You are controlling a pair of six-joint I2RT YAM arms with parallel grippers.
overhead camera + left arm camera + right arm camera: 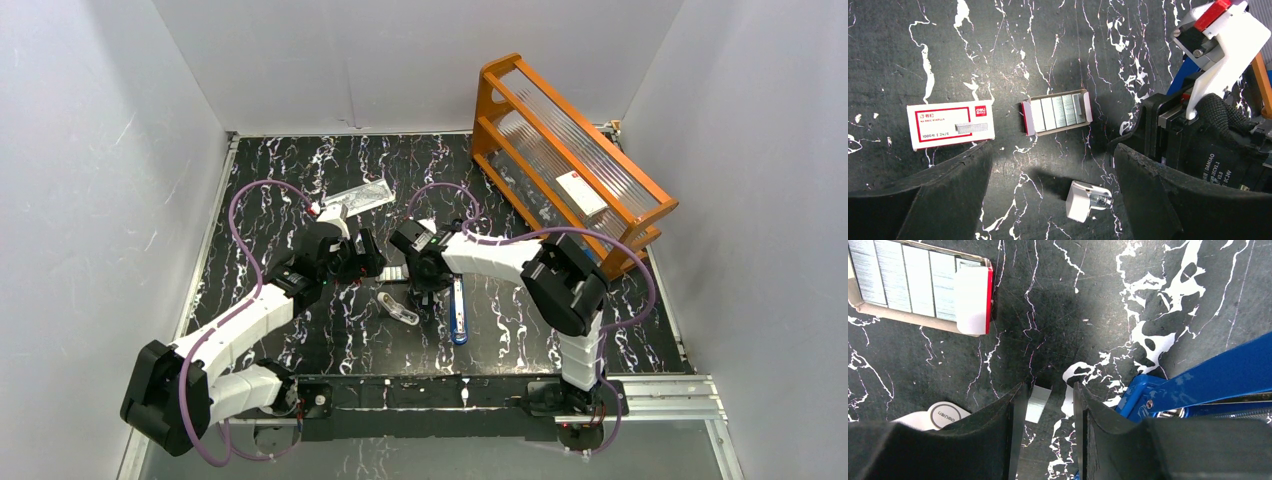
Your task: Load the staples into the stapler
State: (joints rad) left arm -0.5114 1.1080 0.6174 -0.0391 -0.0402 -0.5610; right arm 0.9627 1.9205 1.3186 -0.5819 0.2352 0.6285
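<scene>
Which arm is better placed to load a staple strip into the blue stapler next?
Right. The right gripper straddles a loose grey metal staple strip, with the open bright blue hinged stapler just beside it. The left gripper hangs wide open above the cardboard tray of staples, farther off.

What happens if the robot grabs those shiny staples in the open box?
The staples look like separate thin metal strips side by side, so they'd probably come apart rather than lift together. They look smooth and flat, so likely slippery. Their cardboard tray seems light; a push would probably slide it.
</scene>
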